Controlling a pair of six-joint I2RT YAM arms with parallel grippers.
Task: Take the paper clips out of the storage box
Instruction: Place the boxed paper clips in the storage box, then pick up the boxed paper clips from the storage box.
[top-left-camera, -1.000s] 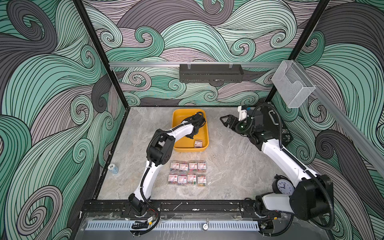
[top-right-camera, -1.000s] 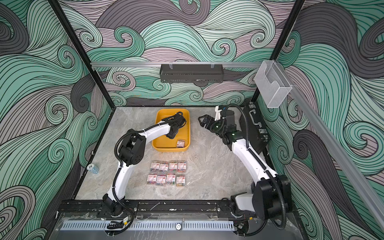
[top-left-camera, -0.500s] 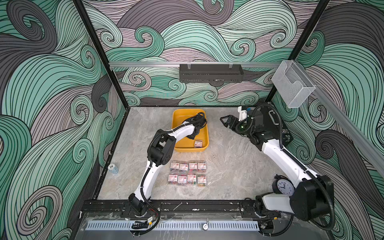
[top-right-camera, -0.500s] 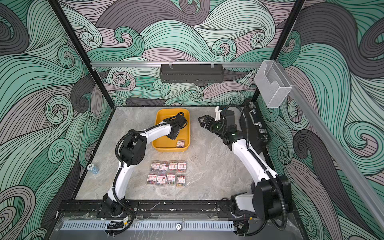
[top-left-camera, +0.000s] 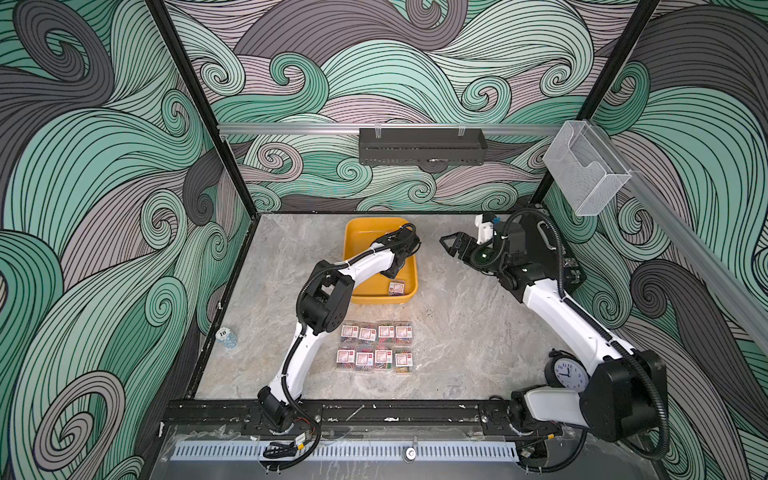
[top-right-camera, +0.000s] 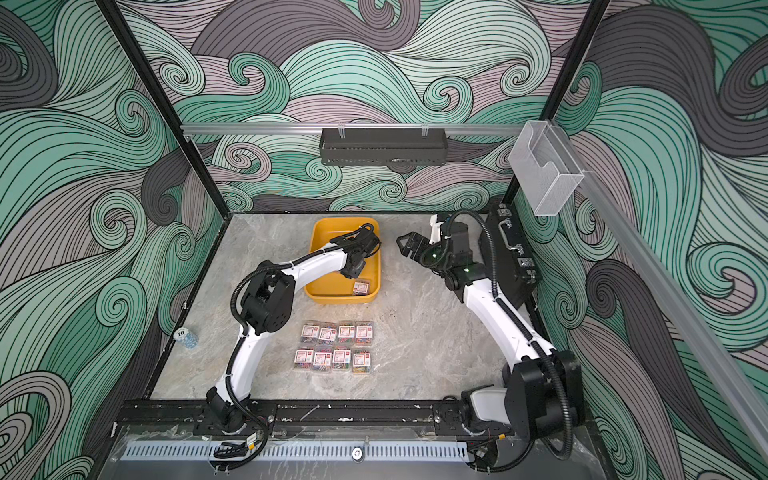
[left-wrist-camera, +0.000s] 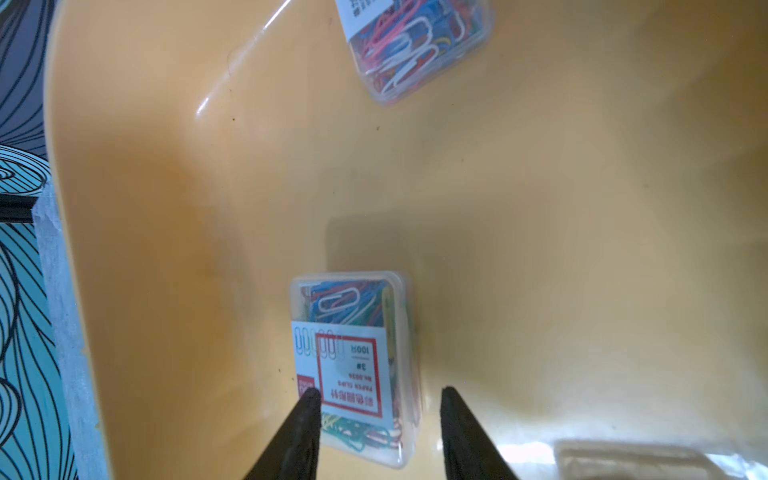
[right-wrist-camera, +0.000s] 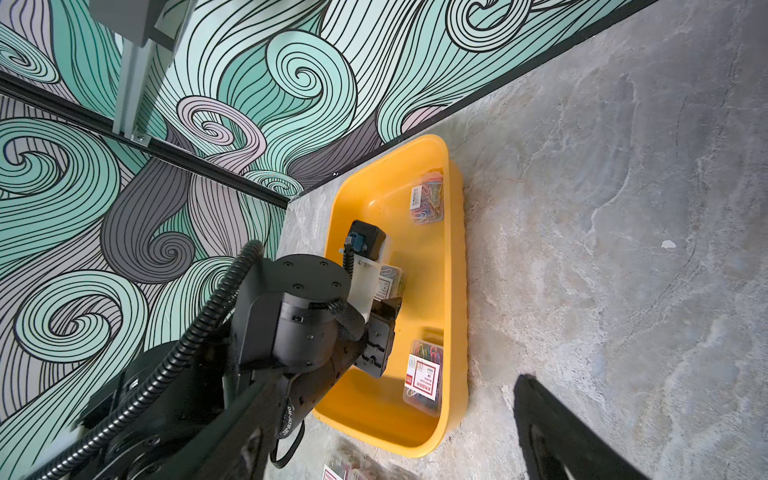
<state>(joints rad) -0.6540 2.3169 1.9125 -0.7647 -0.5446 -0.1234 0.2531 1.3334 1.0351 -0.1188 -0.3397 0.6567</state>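
Left pincer (left-wrist-camera: 378, 391), edged slightly right inside the yellow storage box (top-left-camera: 357, 237), stands partly spread over a paper-clip box (left-wrist-camera: 353, 324); right pincer (top-left-camera: 449, 244) stays wide, unmoved.

My shallow yellow plastic tray (left-wrist-camera: 145, 208) is smooth and glossy, with streaks of light along its wall. Inside it, the small clear plastic box of coloured paper clips (left-wrist-camera: 353, 299) shines too and carries a flat white-and-red paper label (left-wrist-camera: 345, 370). Beneath the tray, the grey marbled tabletop (right-wrist-camera: 623, 249) looks matt and faintly rough. Over the tray, the black fingers (left-wrist-camera: 297, 436) of my left gripper (left-wrist-camera: 380, 392) are dull.
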